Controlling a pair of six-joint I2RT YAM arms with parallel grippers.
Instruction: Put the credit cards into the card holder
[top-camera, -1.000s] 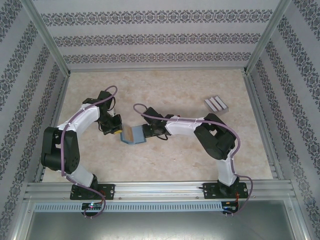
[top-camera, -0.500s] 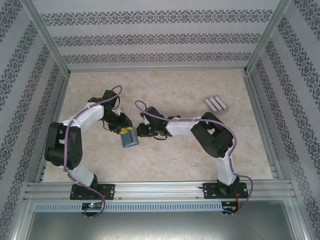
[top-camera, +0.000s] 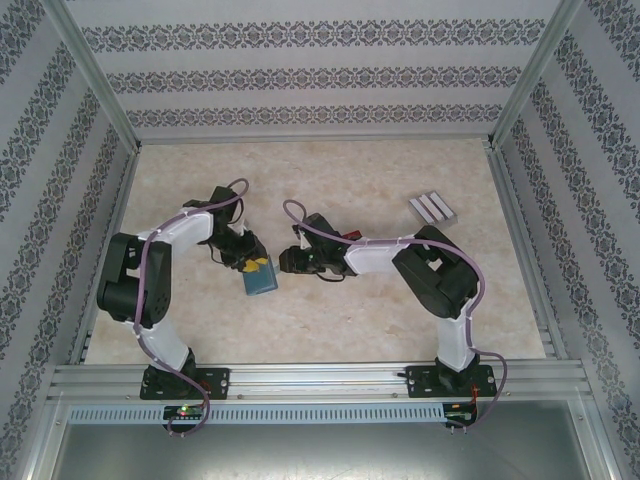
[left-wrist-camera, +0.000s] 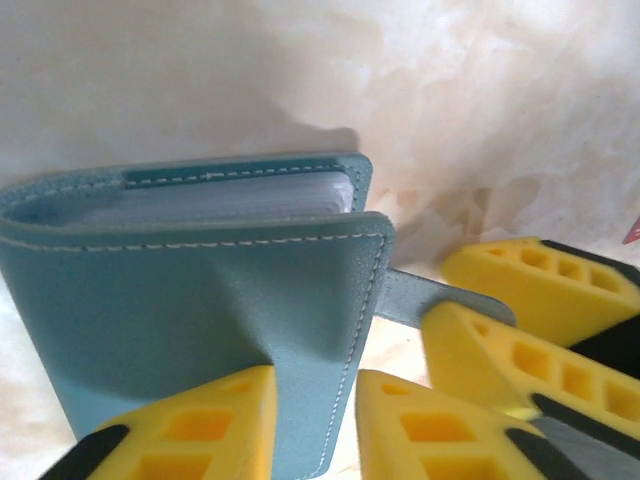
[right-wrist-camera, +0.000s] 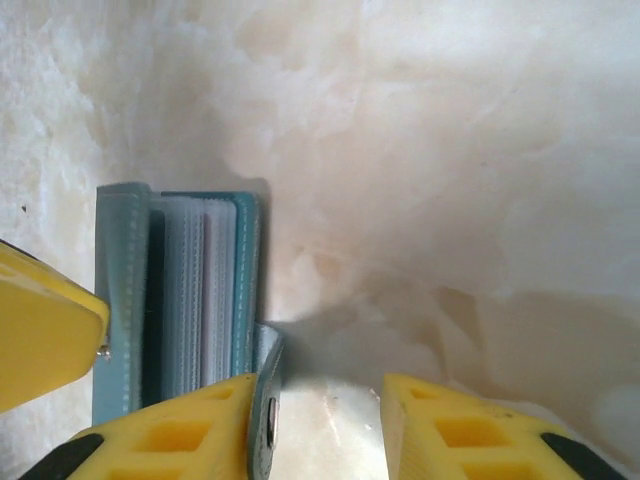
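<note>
Wallet: the teal wallet (top-camera: 260, 281) rests on the table (top-camera: 340, 170) between the two arms, folded shut, with clear sleeves showing at its open edge; whether cards sit in them I cannot tell
Snap tab: the snap tab (left-wrist-camera: 405, 297) sticks out loose past the cover, not fastened
Left gripper: the left gripper (left-wrist-camera: 315, 440) has its fingers partly apart, astride the cover's corner; whether they pinch it I cannot tell
Right gripper: the right gripper (right-wrist-camera: 320, 425) has its fingers apart with bare table between them, the tab just beside one finger's inner face
Handling: probably light, with soft, bendy covers that flop or spring open; likely to slide on the smooth top when pushed
Where to hold: best by the stitched cover near the spine with one gripper, while the other lifts the free cover at the tab edge
Risk: a pinch on the tab alone would probably let the wallet swing
</note>
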